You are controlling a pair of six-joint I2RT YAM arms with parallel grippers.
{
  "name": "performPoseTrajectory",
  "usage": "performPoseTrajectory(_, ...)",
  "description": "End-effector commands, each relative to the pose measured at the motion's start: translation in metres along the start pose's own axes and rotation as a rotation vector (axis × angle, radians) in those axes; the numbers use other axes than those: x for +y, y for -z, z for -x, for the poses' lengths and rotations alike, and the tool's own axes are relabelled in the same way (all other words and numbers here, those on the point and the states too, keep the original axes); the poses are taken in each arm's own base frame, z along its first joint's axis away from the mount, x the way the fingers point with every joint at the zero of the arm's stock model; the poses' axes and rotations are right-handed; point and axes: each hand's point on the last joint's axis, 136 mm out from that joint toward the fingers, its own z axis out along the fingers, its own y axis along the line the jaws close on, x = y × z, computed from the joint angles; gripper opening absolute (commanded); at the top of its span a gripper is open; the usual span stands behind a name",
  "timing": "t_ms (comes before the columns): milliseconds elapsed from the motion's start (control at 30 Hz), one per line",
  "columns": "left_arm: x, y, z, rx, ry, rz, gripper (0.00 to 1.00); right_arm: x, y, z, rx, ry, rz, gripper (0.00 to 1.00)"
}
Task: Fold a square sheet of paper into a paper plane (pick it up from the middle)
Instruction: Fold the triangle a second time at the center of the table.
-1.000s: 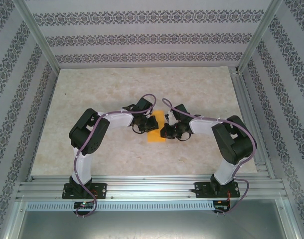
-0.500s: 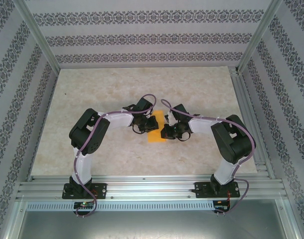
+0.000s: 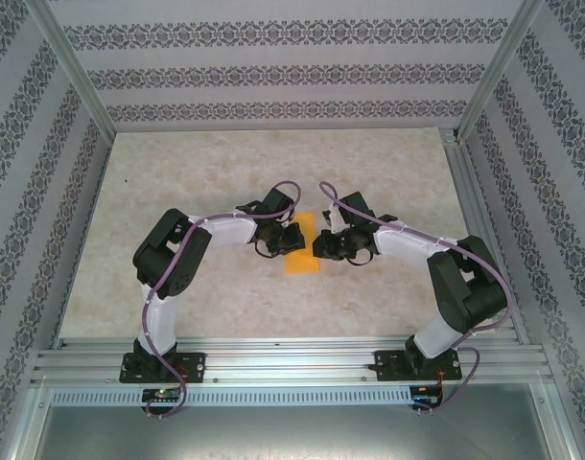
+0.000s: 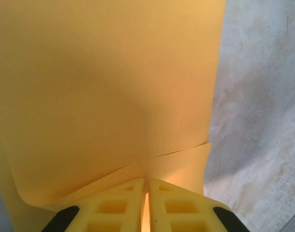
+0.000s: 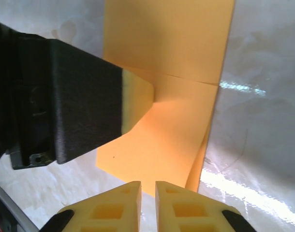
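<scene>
The square sheet of paper (image 3: pixel 300 253) is orange-yellow, folded into layers, and lies at the table's middle between the two grippers. My left gripper (image 3: pixel 292 237) is shut on its left edge. In the left wrist view the paper (image 4: pixel 104 87) curves up ahead of the closed left gripper (image 4: pixel 147 189), with a strip of paper pinched between the pads. In the right wrist view the paper (image 5: pixel 176 67) lies just ahead of my right gripper (image 5: pixel 147 188), whose jaws stand slightly apart with nothing between them. The left arm's finger (image 5: pixel 137 101) presses on the sheet's edge there.
The marble-patterned table (image 3: pixel 177 172) is bounded by patterned walls at the back and sides. An aluminium rail (image 3: pixel 292 356) carrying both arm bases runs along the near edge. A metal frame post (image 3: pixel 470 182) lines the right side.
The right gripper has parted its jaws a little and drawn back off the paper, its elbow swinging out to the right. The left arm has stayed put, still gripping the sheet.
</scene>
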Motion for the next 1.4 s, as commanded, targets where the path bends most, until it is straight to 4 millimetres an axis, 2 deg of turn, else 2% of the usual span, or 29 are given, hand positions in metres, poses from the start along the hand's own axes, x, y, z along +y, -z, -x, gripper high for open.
performPoseTrajectory(0,0.017,-0.011,-0.007,0.023,0.003,0.065,0.14,-0.01,0.002,0.006,-0.022,-0.028,-0.039,0.19)
performPoseTrajectory(167,0.017,-0.011,-0.007,0.023,0.004,0.065,0.14,0.0,-0.006,-0.001,0.028,-0.027,0.013,0.18)
performPoseTrajectory(300,0.017,-0.012,-0.007,0.021,0.005,0.064,0.14,0.017,-0.005,-0.002,0.041,-0.007,0.1,0.06)
performPoseTrajectory(467,0.019,-0.013,-0.008,0.024,0.009,0.067,0.14,0.029,-0.017,-0.012,0.103,0.024,0.115,0.02)
performPoseTrajectory(833,0.02,-0.012,-0.009,0.025,0.008,0.071,0.14,-0.005,-0.04,-0.023,0.144,-0.027,0.004,0.01)
performPoseTrajectory(1367,0.03,-0.017,-0.01,0.027,0.013,0.1,0.14,-0.041,-0.033,-0.037,0.165,-0.079,-0.089,0.02)
